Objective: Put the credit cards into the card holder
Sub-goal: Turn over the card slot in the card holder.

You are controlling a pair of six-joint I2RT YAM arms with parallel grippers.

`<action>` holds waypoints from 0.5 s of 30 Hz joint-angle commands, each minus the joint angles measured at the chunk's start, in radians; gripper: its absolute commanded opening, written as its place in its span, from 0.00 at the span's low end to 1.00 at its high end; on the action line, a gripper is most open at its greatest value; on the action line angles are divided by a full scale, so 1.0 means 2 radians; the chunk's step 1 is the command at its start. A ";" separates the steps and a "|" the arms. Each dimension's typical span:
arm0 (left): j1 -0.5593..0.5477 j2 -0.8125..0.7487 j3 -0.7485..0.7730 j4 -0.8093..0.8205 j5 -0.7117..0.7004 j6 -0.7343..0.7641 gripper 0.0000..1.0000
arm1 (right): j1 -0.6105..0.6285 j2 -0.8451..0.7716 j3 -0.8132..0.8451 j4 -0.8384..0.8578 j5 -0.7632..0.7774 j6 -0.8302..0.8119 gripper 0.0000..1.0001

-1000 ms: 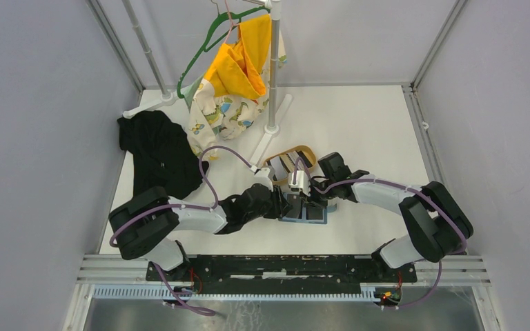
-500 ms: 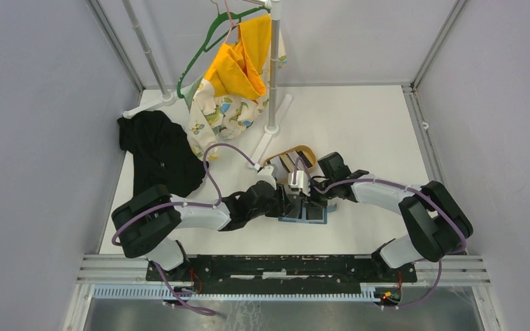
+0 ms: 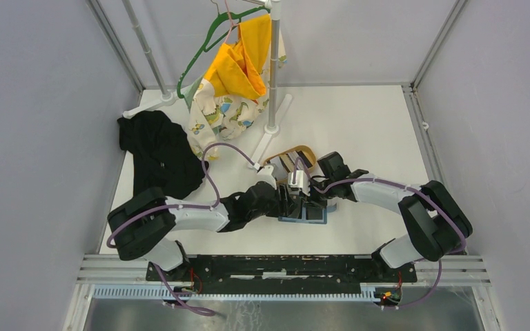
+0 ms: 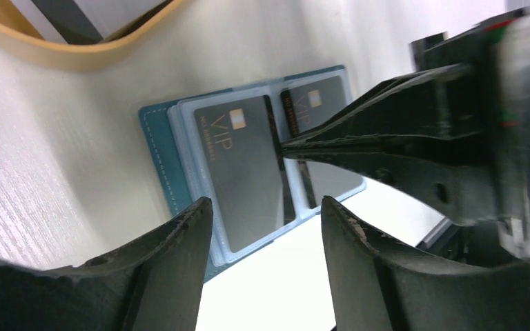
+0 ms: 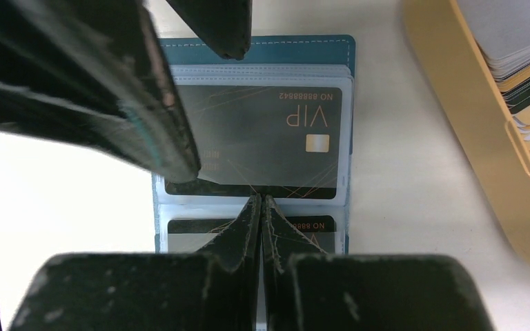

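The teal card holder (image 3: 304,216) lies open on the table before both arms. Its clear pockets hold two black VIP credit cards, one (image 4: 245,172) nearer the spine edge and one (image 4: 321,103) beyond it; both also show in the right wrist view (image 5: 262,138) (image 5: 186,234). My right gripper (image 5: 261,200) is shut, with its tips pressed on the strip between the two pockets. My left gripper (image 4: 266,207) is open and empty, just above the holder's near card. More credit cards (image 5: 524,62) lie stacked in the tan tray (image 5: 469,131).
The oval tan tray (image 3: 302,149) sits just behind the holder. A black cloth (image 3: 159,152) lies at the left. A rack pole (image 3: 272,76) with a yellow garment (image 3: 238,65) and a green hanger stands at the back.
My left gripper has opened wider, over the card holder. The right gripper stays shut on the holder's middle.
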 commanded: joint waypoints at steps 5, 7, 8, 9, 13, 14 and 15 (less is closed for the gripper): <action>-0.004 -0.087 -0.049 0.055 -0.025 0.003 0.82 | 0.005 0.006 0.016 -0.015 -0.011 -0.009 0.06; -0.004 -0.097 -0.066 0.076 -0.019 -0.002 0.87 | 0.005 0.007 0.016 -0.017 -0.017 -0.012 0.06; -0.003 -0.100 -0.072 0.084 -0.016 -0.005 0.87 | 0.004 0.007 0.015 -0.017 -0.021 -0.013 0.06; -0.003 -0.103 -0.078 0.092 -0.013 -0.007 0.88 | 0.005 0.008 0.015 -0.018 -0.024 -0.014 0.06; -0.004 -0.106 -0.091 0.105 -0.011 -0.015 0.86 | 0.007 0.011 0.016 -0.020 -0.032 -0.017 0.06; -0.004 -0.105 -0.092 0.104 -0.012 -0.017 0.85 | 0.007 0.012 0.016 -0.021 -0.033 -0.019 0.06; -0.004 -0.104 -0.091 0.103 -0.013 -0.018 0.84 | 0.008 0.012 0.017 -0.023 -0.034 -0.020 0.06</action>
